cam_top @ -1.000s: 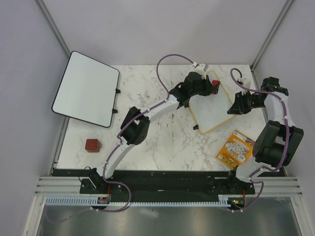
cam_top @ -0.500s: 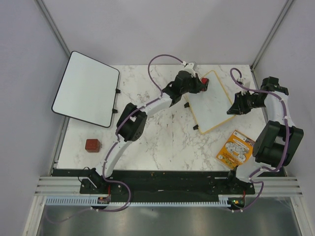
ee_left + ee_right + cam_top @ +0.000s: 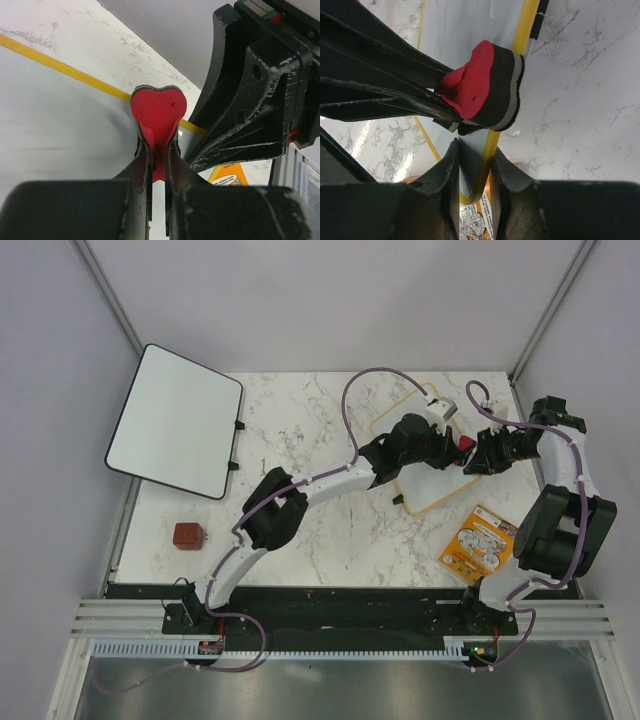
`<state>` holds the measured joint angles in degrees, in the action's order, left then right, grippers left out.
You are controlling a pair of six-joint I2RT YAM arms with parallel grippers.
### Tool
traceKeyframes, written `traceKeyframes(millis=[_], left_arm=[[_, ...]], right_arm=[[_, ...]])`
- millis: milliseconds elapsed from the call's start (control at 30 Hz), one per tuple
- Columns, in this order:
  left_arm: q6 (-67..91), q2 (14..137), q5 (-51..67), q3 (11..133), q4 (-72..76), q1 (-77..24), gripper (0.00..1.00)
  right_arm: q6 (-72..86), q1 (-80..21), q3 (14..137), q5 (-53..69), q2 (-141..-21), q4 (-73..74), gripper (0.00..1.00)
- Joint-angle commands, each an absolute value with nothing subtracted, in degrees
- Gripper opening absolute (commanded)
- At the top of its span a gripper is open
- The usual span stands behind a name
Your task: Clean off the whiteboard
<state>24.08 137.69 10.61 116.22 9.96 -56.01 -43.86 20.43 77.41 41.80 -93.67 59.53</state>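
The small whiteboard [image 3: 440, 485] with a thin yellow frame lies at the right of the table. It also shows in the left wrist view [image 3: 60, 120] and the right wrist view [image 3: 465, 30]. My left gripper [image 3: 452, 443] is shut on a red heart-shaped eraser [image 3: 158, 111] with a black felt underside [image 3: 500, 95] and holds it against the board near its right edge. My right gripper [image 3: 478, 460] is shut on the board's yellow frame [image 3: 487, 160] at that edge. No writing shows on the visible board surface.
A larger black-framed white board [image 3: 175, 420] lies at the far left, overhanging the table. A dark red block [image 3: 188, 535] sits near the front left. An orange printed card [image 3: 478, 545] lies in front of the small whiteboard, under the right arm.
My left gripper has moved the eraser over the small whiteboard from near its far edge to its right edge, next to the right gripper. The board and right gripper stay put.
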Motion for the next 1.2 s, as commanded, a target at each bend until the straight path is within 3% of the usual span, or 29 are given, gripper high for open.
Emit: traceKeyframes(millis=[0,333,533,667,1167], left_arm=[[26.34,140.97,9.33,113.73,0.97,-53.8,0.02],[40.08,137.9,11.08,100.82,1.5,-41.06,0.02],[38.94,138.33,13.26,102.47,0.35,-39.9,0.02],[37.63,139.4,18.28,104.94,1.76,-42.09,0.02],[26.28,136.05,18.98,106.7,1.23,-57.39,0.02]], right_arm=[[-52.21,17.75,77.78,43.59,-93.43,59.94,0.0],[-52.56,17.75,77.52,43.33,-93.86,59.94,0.0],[-52.56,17.84,77.7,43.68,-94.39,59.77,0.0],[-52.47,17.75,77.7,43.77,-94.31,59.85,0.0],[-51.86,17.75,77.52,43.95,-93.96,59.77,0.0]])
